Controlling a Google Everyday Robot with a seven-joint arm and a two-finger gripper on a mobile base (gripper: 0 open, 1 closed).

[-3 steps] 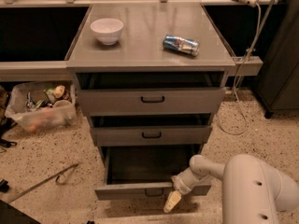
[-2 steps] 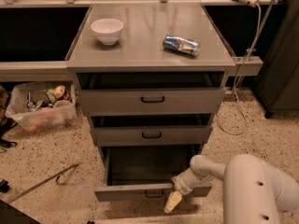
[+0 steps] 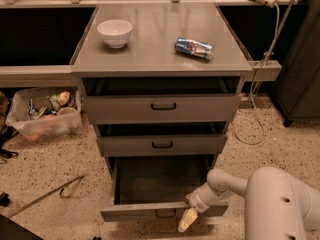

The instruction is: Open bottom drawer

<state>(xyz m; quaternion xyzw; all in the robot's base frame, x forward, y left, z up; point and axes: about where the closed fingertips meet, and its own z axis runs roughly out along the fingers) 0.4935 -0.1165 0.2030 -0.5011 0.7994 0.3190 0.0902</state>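
Evidently nearly done: the bottom drawer (image 3: 132, 212) stands well out, the claw (image 3: 186, 219) at its front, its grasp impossible to tell, so backing clear likely comes next.

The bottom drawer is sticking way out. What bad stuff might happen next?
1. The bottom drawer already looks far out; more pulling might drag it off its runners.
2. The gripper sits low by the drawer front, right of the black handle, so it might bump or scrape the front.
3. The drink can lies on its side on the cabinet top; a jolt might roll it off.
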